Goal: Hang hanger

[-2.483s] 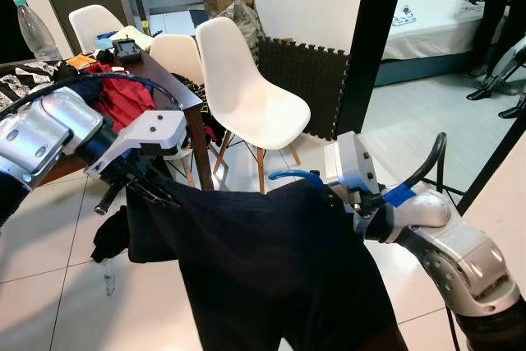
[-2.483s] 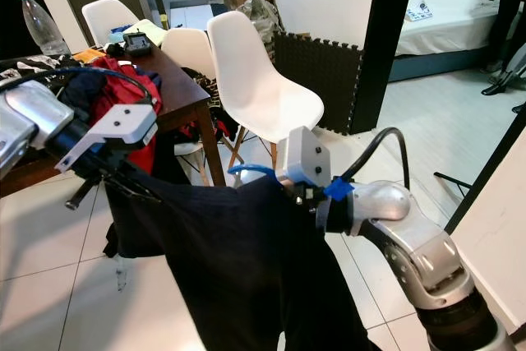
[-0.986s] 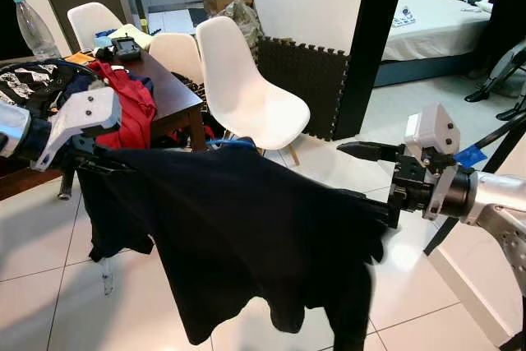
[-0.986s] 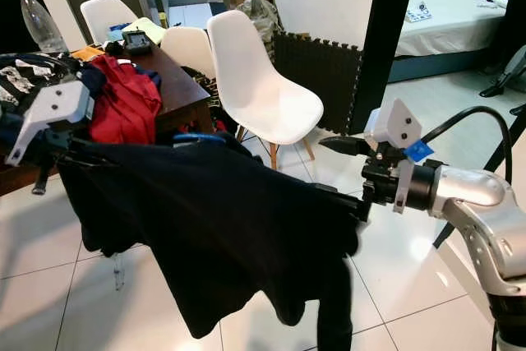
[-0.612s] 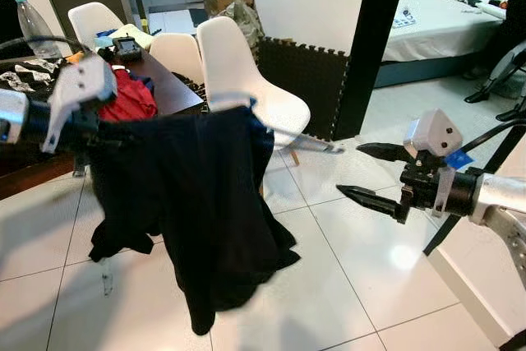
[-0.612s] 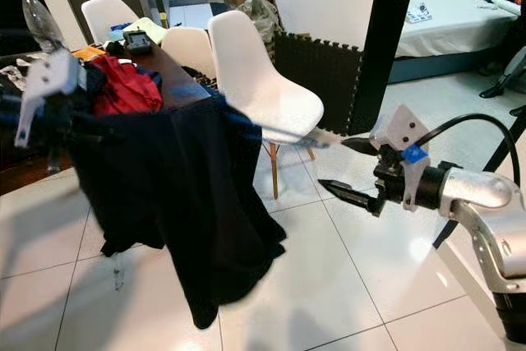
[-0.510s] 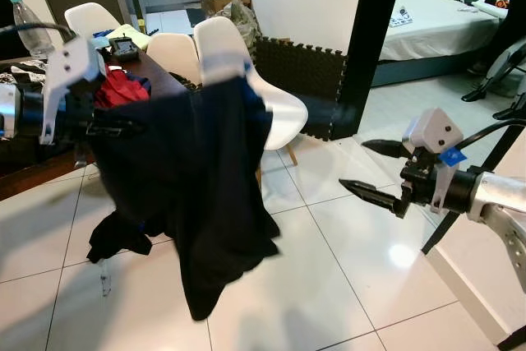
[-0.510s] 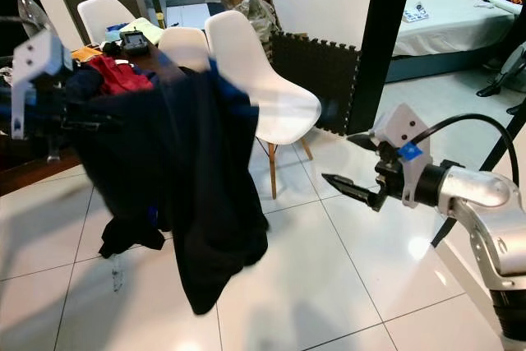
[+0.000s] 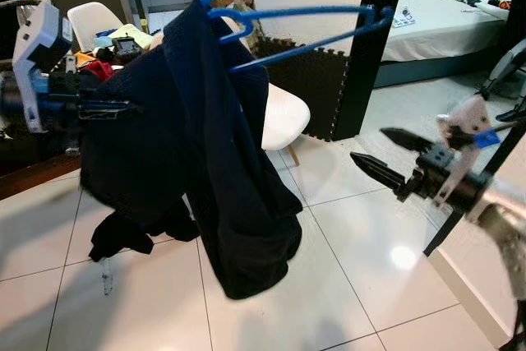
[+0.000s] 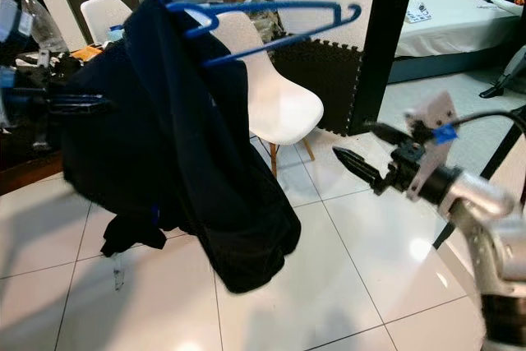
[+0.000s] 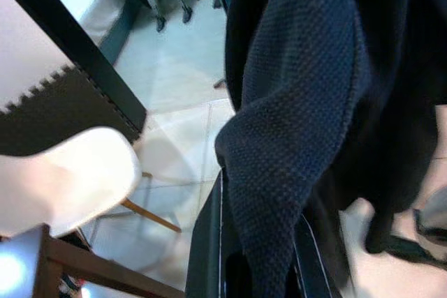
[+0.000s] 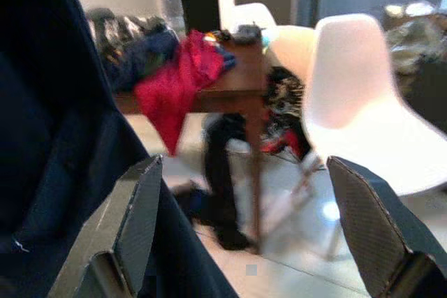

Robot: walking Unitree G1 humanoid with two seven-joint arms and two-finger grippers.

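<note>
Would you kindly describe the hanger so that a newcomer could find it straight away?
Start at the big dark garment hanging in mid-air on the robot's left, pinched by the left gripper. The hanger pokes out of its top: thin blue plastic, with one bare arm reaching toward the black door frame.

Garment on hanger at left, chair behind, right claw well apart at right.
</note>
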